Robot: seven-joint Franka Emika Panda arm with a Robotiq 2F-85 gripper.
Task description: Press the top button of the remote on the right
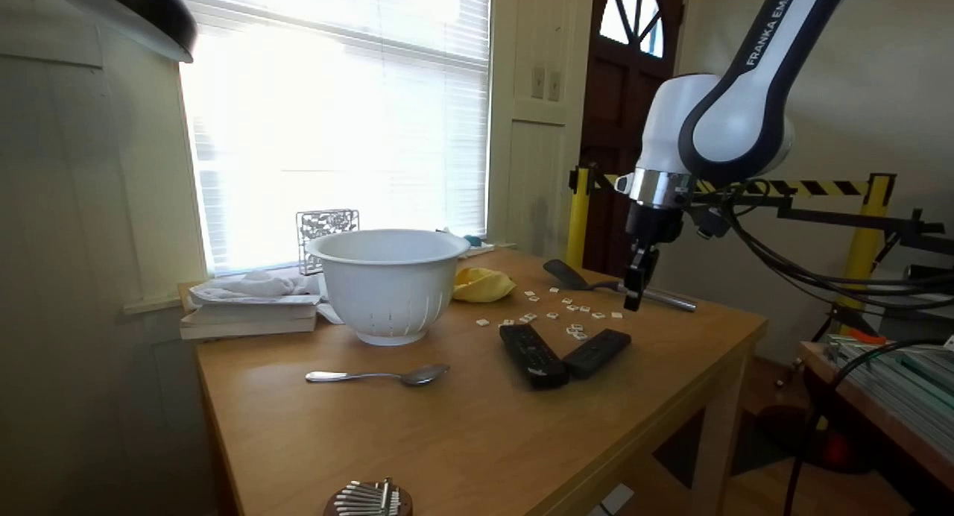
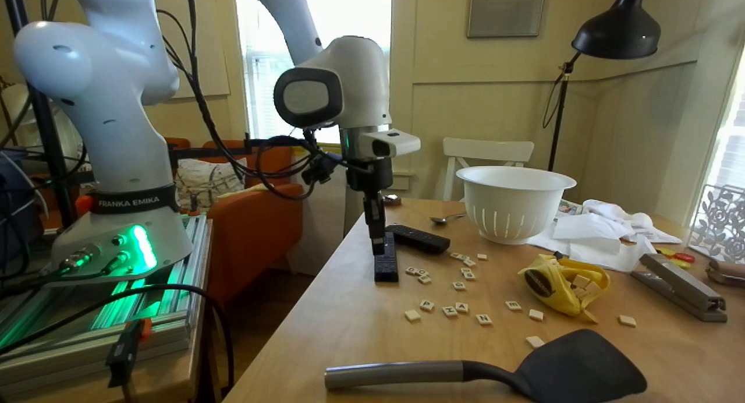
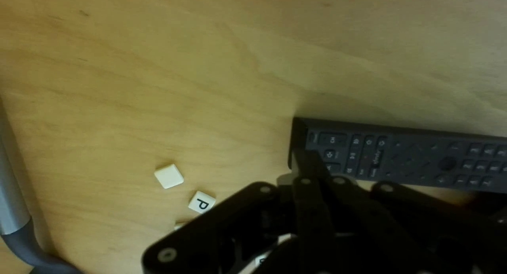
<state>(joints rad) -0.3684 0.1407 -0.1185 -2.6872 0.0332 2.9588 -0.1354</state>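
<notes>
A window [image 1: 335, 143] stands behind the table [image 1: 313, 434]. In an exterior view the claw [image 1: 633, 300], pressed together, hangs above the far right end of the remote [image 1: 598, 352], which lies right of the black remote [image 1: 533, 356]. The top button I cannot pick out; once sure, centre the claw on it, lower straight down and ease off as it gives: a slanting push could skid the remote. The inside of the colander [image 1: 387, 288] is hidden; the bag [image 2: 553, 280], to its right, holds tiles [image 2: 582, 283].

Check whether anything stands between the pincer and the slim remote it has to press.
Nothing visible does. The pincer hangs above the slim remote, with only open air between them in an exterior view. The wider black remote lies beside it, off that path.
</notes>
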